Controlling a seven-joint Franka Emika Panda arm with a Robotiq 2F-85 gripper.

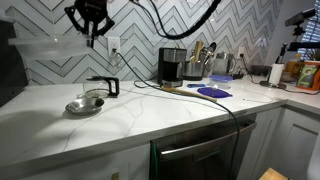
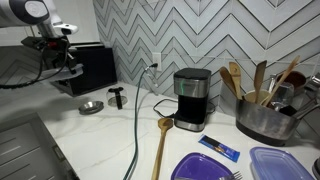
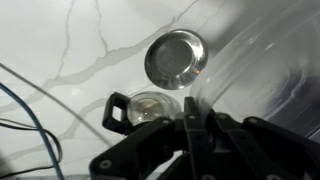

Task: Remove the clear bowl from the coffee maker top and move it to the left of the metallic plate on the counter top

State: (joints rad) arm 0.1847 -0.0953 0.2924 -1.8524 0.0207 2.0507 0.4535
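Observation:
My gripper (image 3: 190,125) is shut on the rim of the clear bowl (image 3: 250,55), which spreads up and to the right in the wrist view. The bowl is held in the air above the white counter top (image 1: 150,115). The metallic plate (image 3: 176,58) lies on the counter below, just beside the bowl's edge; it shows in both exterior views (image 1: 85,105) (image 2: 91,106). My gripper hangs high over the plate end of the counter (image 1: 92,35) (image 2: 66,52). The coffee maker (image 1: 172,65) (image 2: 190,98) stands well away, its top bare. The bowl is hard to make out in the exterior views.
A small clear coffee carafe with a black handle (image 3: 140,110) (image 1: 104,86) stands next to the plate. A large black appliance (image 2: 95,65) sits by the wall. A wooden spoon (image 2: 162,140), a blue-purple plate (image 1: 213,92), a utensil pot (image 2: 265,115) and cables (image 2: 138,130) occupy the counter.

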